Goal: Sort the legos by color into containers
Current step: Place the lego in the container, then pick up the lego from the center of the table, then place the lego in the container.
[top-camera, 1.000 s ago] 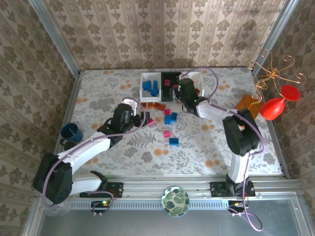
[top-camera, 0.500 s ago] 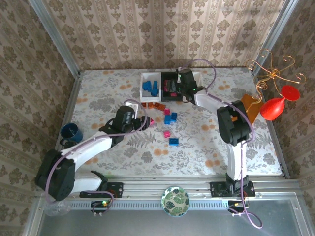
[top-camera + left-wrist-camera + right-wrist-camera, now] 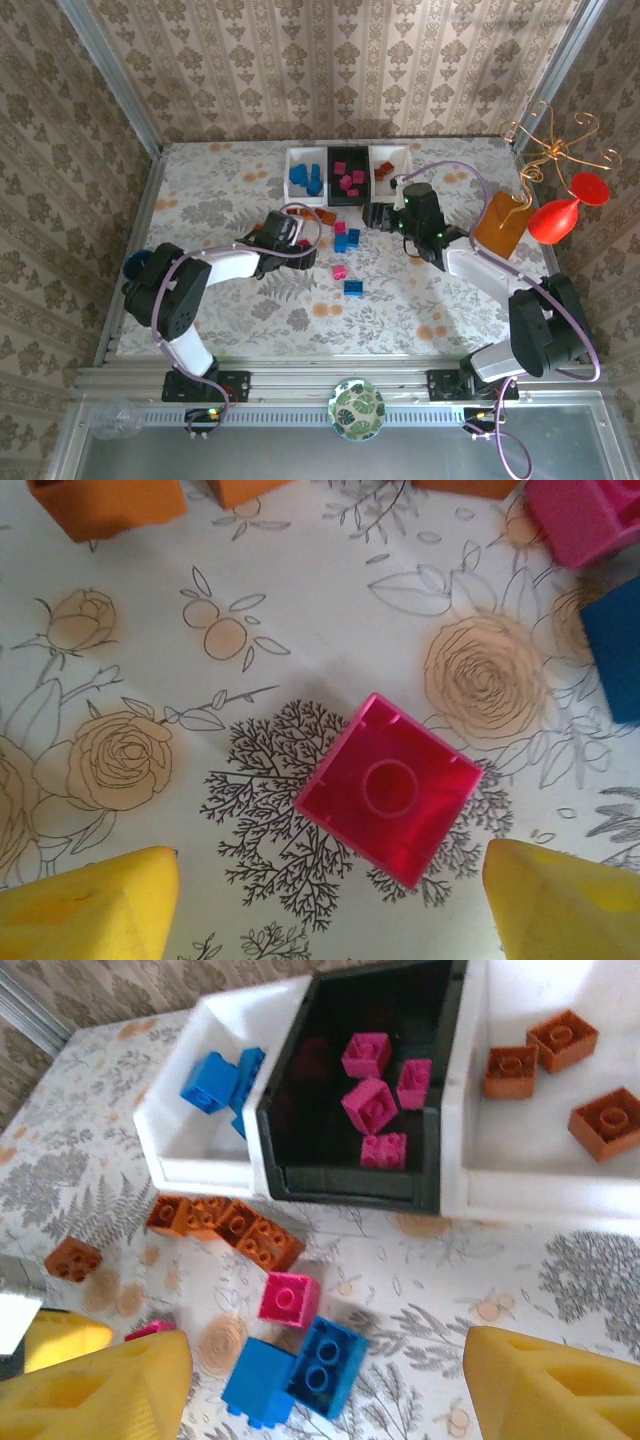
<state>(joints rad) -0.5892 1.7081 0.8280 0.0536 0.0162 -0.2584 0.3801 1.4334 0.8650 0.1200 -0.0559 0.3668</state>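
Two spread end effectors: the left end effector straddles an upturned magenta brick; the right end effector hovers empty near the black tray

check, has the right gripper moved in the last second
Yes. The right gripper has pulled back from over the black tray toward the near side, and now sits short of it.
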